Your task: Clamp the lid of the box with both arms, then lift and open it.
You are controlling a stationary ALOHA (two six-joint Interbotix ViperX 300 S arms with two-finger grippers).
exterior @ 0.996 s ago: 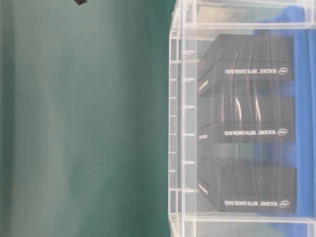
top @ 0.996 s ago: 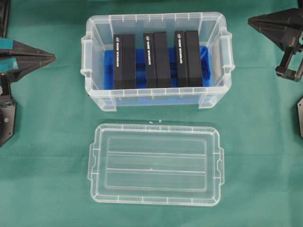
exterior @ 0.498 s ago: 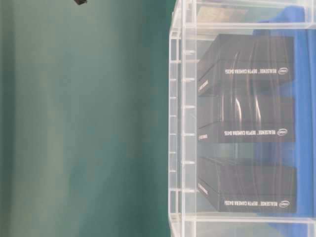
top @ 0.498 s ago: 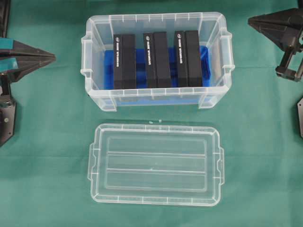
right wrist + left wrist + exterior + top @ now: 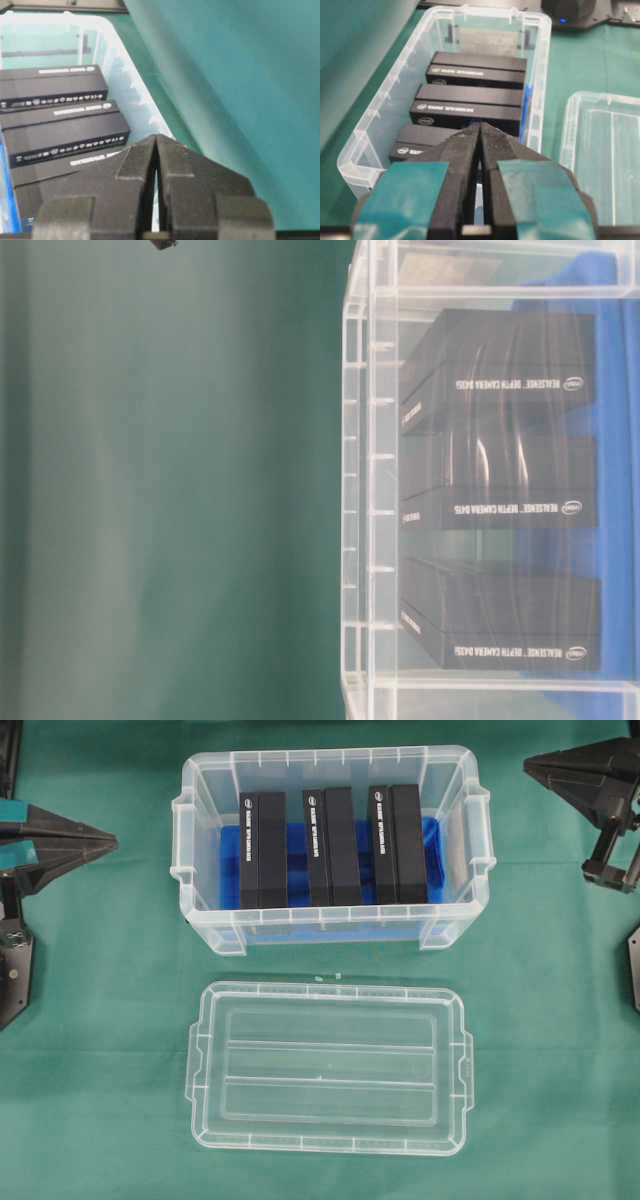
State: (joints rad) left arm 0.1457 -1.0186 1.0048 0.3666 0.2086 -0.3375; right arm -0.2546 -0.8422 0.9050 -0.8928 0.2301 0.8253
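The clear lid (image 5: 329,1066) lies flat on the green cloth in front of the box, and its edge shows in the left wrist view (image 5: 602,150). The clear box (image 5: 330,925) stands open at the back, with a blue liner and three black blocks (image 5: 332,845) inside; it also shows in the left wrist view (image 5: 380,105), the right wrist view (image 5: 135,90) and the table-level view (image 5: 370,480). My left gripper (image 5: 112,843) is shut and empty, left of the box (image 5: 480,126). My right gripper (image 5: 530,764) is shut and empty, right of the box (image 5: 156,136).
Green cloth covers the table (image 5: 100,1020). Black arm parts stand at the left edge (image 5: 15,960) and the right edge (image 5: 612,860) of the overhead view. A dark base with a blue light (image 5: 562,20) sits beyond the box in the left wrist view.
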